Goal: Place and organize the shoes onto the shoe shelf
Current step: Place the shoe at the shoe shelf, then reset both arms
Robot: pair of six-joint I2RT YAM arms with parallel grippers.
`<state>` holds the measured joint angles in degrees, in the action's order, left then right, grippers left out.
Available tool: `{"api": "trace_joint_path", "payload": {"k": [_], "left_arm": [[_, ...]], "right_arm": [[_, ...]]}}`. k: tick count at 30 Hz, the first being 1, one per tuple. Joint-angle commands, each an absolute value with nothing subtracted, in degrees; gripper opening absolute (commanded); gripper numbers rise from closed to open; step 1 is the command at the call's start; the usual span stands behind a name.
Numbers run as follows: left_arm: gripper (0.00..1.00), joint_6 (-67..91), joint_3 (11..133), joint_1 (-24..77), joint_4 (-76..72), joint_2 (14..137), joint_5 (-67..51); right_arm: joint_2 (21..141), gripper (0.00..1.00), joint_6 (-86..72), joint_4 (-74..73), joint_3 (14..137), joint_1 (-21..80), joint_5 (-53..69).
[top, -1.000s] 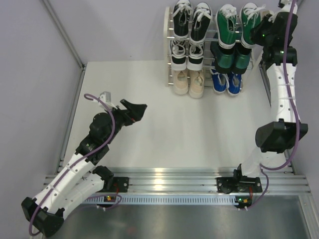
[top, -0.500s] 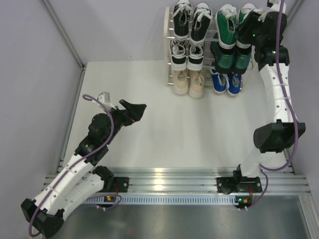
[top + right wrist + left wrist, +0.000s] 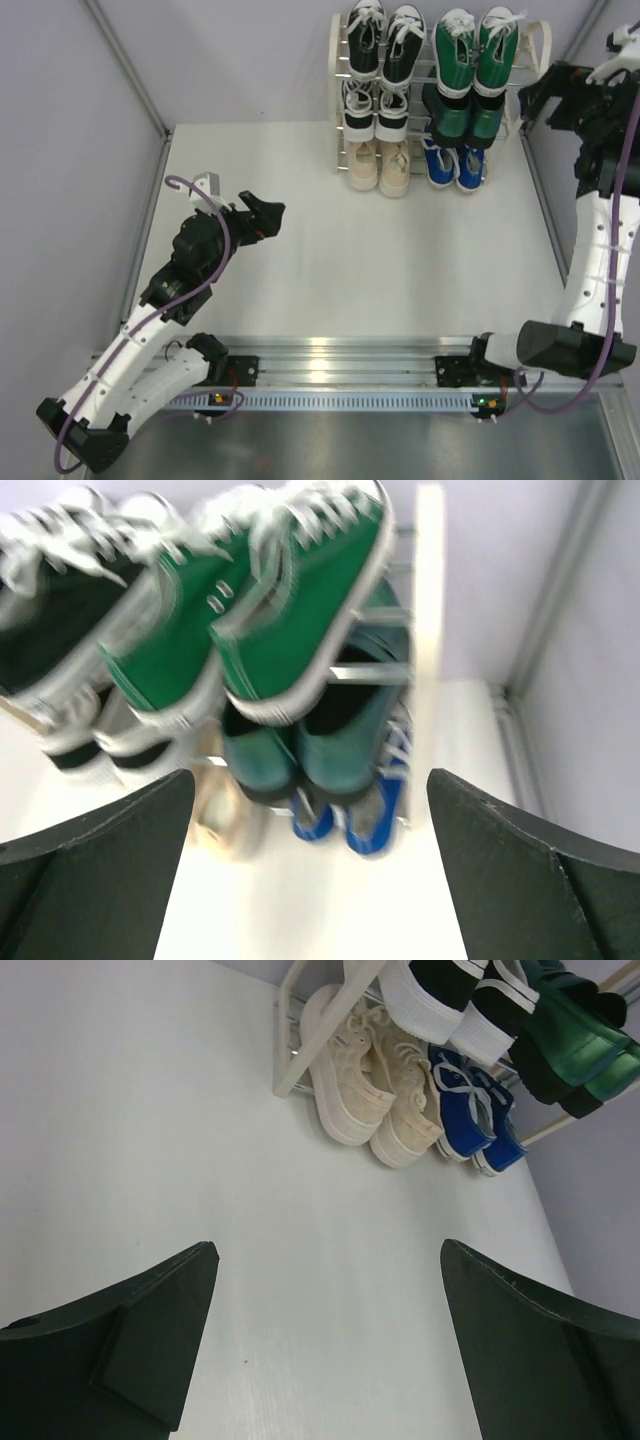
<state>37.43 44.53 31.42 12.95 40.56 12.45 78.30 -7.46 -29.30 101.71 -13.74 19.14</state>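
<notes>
From above, the shoe shelf [image 3: 337, 120] stands at the far edge of the table [image 3: 300, 290], toward one o'clock, with all six pairs on it in two columns. The left column has black-and-white sneakers [image 3: 385, 45] on top, a second black-and-white pair [image 3: 375, 110] under them and the beige lace-ups [image 3: 380, 165] lowest. The right column has green sneakers [image 3: 478, 45], then the dark green dress shoes [image 3: 460, 115], then the blue sneakers [image 3: 455, 165]. The left gripper [image 3: 268, 214] hangs over the table at about nine o'clock, well apart from the shelf and aimed toward two o'clock. The right gripper [image 3: 535, 95] is up at two o'clock, just beside the shelf's right frame and touching no shoe that I can see. The left wrist camera shows its two fingers [image 3: 120, 1350] spread wide, with only table between them. The beige lace-ups sit at twelve o'clock with the blue sneakers touching them on the right, and the soles of higher pairs overhang at one o'clock. The right wrist camera is blurred, but its fingers [image 3: 90, 880] are plainly parted with nothing held between them. The green sneakers fill eleven o'clock, with the dress shoes under them and the blue pair lowest. A black-and-white pair is at ten o'clock, and the cream side post rises at one o'clock.
</notes>
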Motion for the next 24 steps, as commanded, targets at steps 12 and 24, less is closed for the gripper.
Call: {"api": "trace_joint_path", "payload": {"k": [12,24], "left_arm": [[0.98,26.54,55.02,31.2,28.12,43.6,28.13],[0.98,30.06,53.0,31.2,31.46,39.2,26.98]], "right_arm": [[51.15,0.99,4.85,-33.73,65.57,-18.72,-9.71],[49.66,1.0,10.79,-34.63,55.73,-18.81,-4.49]]}}
